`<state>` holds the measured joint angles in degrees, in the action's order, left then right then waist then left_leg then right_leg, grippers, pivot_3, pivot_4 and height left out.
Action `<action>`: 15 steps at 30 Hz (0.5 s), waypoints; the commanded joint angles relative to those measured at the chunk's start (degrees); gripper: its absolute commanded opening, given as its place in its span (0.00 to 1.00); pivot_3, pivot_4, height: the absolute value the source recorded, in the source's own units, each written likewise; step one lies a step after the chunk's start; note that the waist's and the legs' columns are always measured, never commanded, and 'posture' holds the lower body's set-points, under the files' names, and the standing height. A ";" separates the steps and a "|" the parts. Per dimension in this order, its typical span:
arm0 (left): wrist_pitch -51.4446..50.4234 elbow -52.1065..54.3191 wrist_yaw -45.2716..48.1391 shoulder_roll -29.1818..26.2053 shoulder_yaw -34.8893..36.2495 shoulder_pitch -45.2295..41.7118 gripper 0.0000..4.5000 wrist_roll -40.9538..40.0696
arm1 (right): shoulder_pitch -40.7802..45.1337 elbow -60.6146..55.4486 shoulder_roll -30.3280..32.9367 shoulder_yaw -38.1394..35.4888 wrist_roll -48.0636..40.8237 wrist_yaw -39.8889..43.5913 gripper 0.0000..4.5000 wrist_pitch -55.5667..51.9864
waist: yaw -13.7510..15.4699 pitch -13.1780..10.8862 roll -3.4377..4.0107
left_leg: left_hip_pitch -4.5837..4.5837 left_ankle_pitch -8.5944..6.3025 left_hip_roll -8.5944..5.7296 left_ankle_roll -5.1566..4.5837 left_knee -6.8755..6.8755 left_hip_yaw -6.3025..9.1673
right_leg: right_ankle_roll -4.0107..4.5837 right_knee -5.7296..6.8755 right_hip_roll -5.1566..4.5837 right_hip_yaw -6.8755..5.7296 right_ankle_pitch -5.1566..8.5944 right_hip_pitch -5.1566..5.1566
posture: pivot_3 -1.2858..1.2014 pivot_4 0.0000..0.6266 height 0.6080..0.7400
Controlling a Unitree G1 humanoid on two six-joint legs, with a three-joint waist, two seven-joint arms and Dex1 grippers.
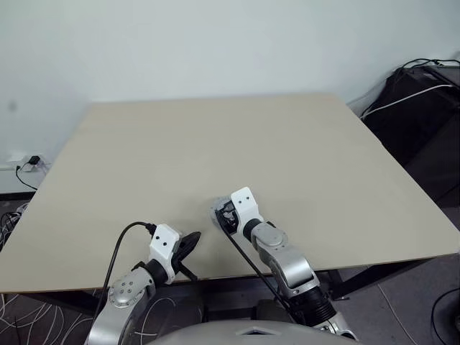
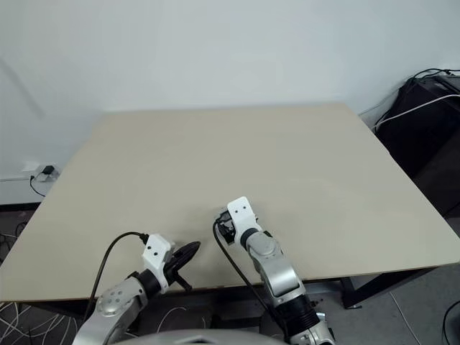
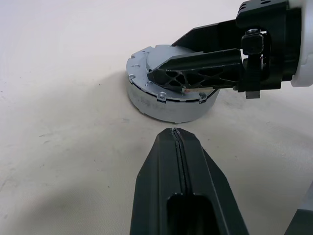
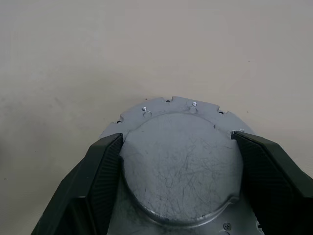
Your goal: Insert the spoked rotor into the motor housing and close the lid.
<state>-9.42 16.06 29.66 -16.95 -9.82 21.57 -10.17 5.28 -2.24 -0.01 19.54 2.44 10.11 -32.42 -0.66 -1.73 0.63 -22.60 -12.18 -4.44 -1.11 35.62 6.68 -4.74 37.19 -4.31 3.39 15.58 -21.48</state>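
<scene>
1. Lid (image 4: pixel 181 166), smooth grey face up, sits on top of a round grey metal body (image 3: pixel 166 105) on the beige table (image 1: pixel 215 144), lower centre of the left eye view, near the table's front edge.
2. R gripper (image 4: pixel 181 161): jaws wide apart, one black finger (image 4: pixel 100 176) at each side of the lid, close against its rim. Whether they truly press it, can't tell.
3. L gripper (image 3: pixel 177 134): fingers pressed together, nothing between them, tip pointing at the metal body from just beside it, not touching.
4. In the left eye view the L gripper is at lower left, at the table's front edge; the R gripper is just right of it.
</scene>
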 commanded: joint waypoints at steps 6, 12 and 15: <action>0.98 1.72 -0.05 0.08 0.20 -0.68 0.00 -0.45 | 0.88 -0.79 1.47 0.38 0.69 1.04 0.73 -0.82 | 0.01 0.01 -0.01 | 0.00 0.00 0.00 0.00 0.00 0.00 | 0.00 0.00 0.00 0.00 0.00 0.01 | 0.52 0.00 1.00; 1.52 1.47 -0.04 0.18 0.07 -0.26 0.00 -0.33 | 1.16 -0.20 2.77 0.63 0.95 2.08 0.73 -1.07 | 0.05 0.03 -0.02 | 0.00 0.00 -0.01 0.00 0.00 0.00 | 0.00 -0.01 0.00 0.00 0.00 0.02 | 0.52 0.00 1.00; 1.50 1.50 -0.08 0.23 0.03 -0.24 0.00 -0.34 | 1.21 0.03 2.91 0.47 1.05 2.20 0.73 -0.91 | 0.06 0.04 -0.03 | 0.01 0.00 -0.01 0.00 0.00 0.00 | 0.00 -0.02 -0.01 -0.01 0.00 0.02 | 0.52 0.00 1.00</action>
<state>-9.21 16.06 29.69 -16.94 -9.82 21.70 -10.15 6.02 -2.24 2.54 20.09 2.86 12.36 -32.90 -0.60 -1.69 0.60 -22.59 -12.18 -4.45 -1.11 35.63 6.68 -4.74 37.17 -4.31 3.38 15.58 -21.46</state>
